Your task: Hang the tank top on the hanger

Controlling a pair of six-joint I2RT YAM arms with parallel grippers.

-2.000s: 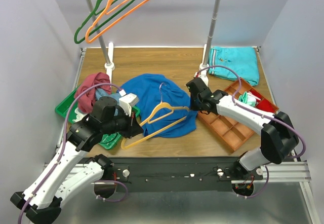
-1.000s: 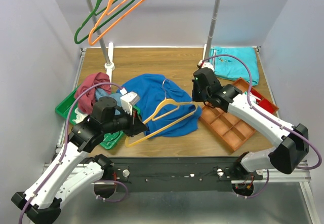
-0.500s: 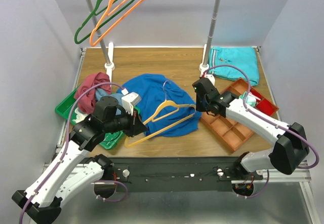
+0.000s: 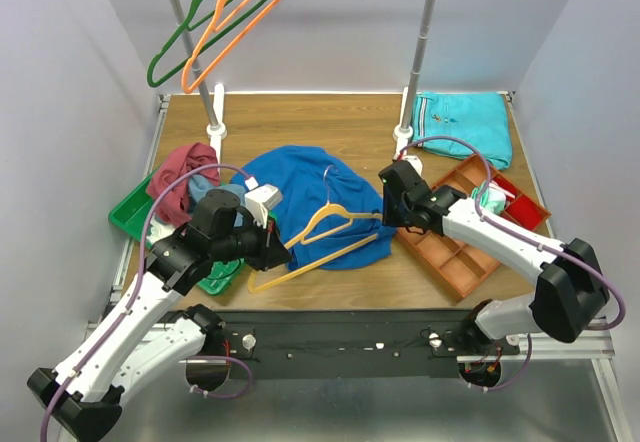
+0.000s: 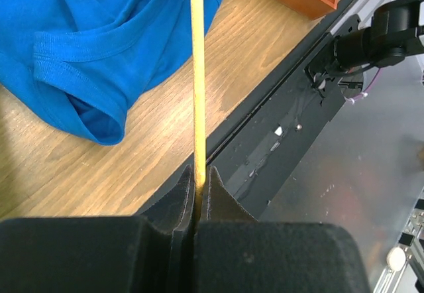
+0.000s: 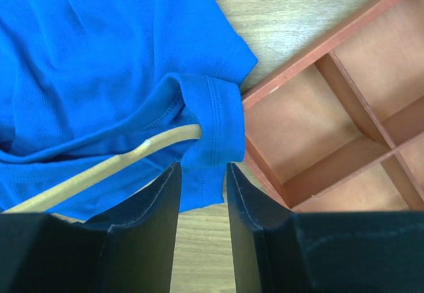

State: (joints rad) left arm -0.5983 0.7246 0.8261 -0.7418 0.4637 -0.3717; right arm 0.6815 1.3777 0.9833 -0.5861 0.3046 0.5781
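left gripper (image 5: 199,174) clamped tight on the hanger (image 5: 196,74) at its near corner; right gripper (image 6: 202,174) jaws apart, straddling the tank top (image 6: 99,61) hem; the garment lies on the table (image 4: 300,122) beneath the hanger; risk: held at one corner, the hanger may pivot and the strap slide off its tip; only the right wrist view shows that tip tucked into the strap loop; overhead cannot resolve it

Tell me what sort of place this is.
Probably a robotics lab test cell: white panels box in a wooden table, two arms are bolted at its near edge, and hangers hang from a pole rack.
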